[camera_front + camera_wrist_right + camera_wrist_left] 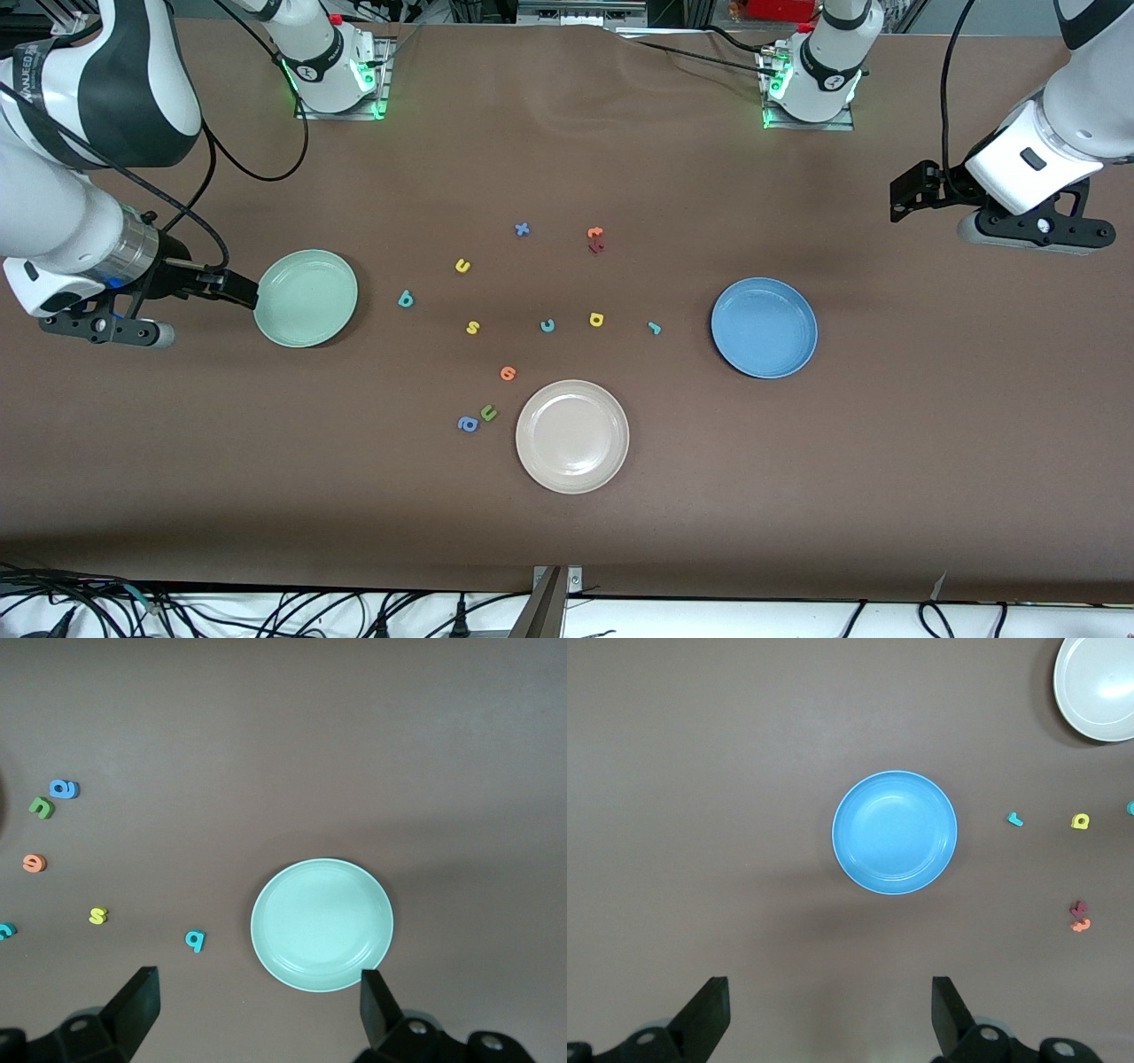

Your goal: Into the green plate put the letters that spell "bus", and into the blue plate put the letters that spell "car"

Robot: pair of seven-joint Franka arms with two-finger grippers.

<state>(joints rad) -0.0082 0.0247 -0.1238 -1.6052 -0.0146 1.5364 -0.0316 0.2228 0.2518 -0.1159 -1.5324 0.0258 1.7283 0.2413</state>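
The teal b (406, 299) lies just beside the green plate (306, 298), closest to the right gripper (232, 285) (fingers wide apart, holding nothing); the left gripper (905, 197), also open, waits by the blue plate (764, 327).

White Franka arms, grey-black joint bands, black cables, green-lit bases, black grippers.

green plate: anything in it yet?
Empty. The green plate shows only a bare mint inner surface in the front and right wrist views; the teal b lies on the table beside it.
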